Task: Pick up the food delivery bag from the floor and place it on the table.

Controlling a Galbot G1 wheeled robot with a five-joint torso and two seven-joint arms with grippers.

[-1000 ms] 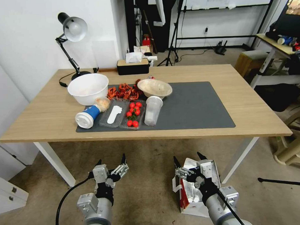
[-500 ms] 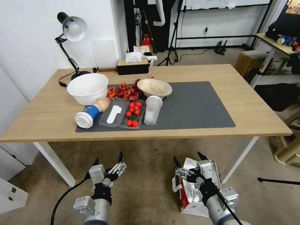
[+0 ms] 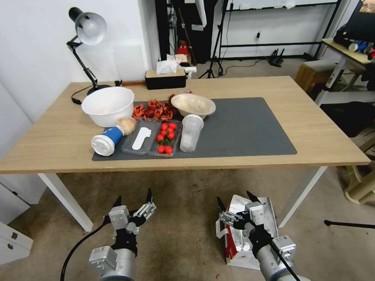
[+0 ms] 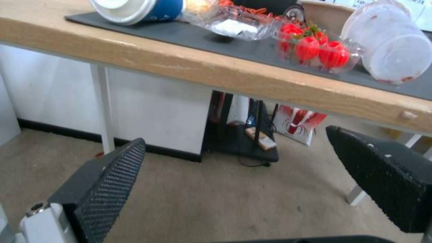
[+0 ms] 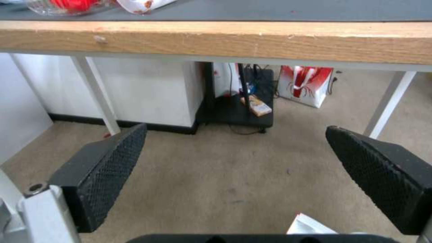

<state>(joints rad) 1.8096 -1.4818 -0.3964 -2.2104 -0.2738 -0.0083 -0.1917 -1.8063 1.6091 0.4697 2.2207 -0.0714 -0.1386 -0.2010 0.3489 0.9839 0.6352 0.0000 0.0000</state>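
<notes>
The food delivery bag (image 3: pixel 240 233) stands on the floor (image 3: pixel 182 239) just in front of the table (image 3: pixel 310 128), near the table's front right leg, its top open and its silver lining showing. The right gripper (image 3: pixel 234 202) hangs directly over the bag's open top, between the bag and the table's front edge, with its fingers (image 3: pixel 251 195) spread wide and holding nothing; in the right wrist view the two dark pads (image 5: pixel 106 165) stand far apart with bare floor between them, and a white corner of the bag (image 5: pixel 310 224) shows close below them. The left gripper (image 3: pixel 134 201) hangs over bare floor to the left of the bag, also in front of the table, its fingers (image 3: pixel 149 196) wide open and touching nothing; in the left wrist view its pads (image 4: pixel 106 184) are wide apart below the table's edge. On the tabletop a dark grey mat (image 3: pixel 244 126) carries a white bowl (image 3: pixel 107 105), a tipped blue cup (image 3: pixel 106 141), a clear tray of red tomatoes (image 3: pixel 165 139), a clear plastic cup (image 3: pixel 190 133) and a second bowl (image 3: pixel 193 105). Behind the table, a small white paper bag with red print (image 5: pixel 303 84) sits on the floor.
</notes>
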